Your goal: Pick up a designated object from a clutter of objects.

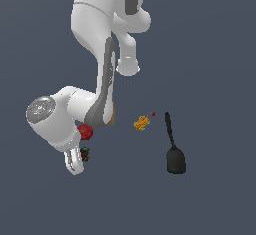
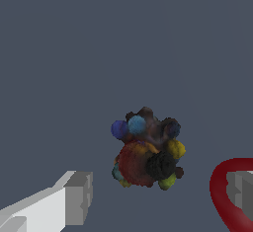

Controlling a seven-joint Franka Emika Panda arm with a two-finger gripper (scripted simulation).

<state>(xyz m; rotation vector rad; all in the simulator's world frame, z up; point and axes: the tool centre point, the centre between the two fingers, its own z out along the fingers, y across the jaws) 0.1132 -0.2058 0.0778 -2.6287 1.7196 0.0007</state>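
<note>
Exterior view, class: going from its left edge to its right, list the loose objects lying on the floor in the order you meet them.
Dark speckled clump → red ball (almost level with the clump, so these two are close to tied) → small orange lump → black spatula.

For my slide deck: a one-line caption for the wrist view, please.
Open gripper above the dark speckled clump, with the red ball beside one finger.
</note>
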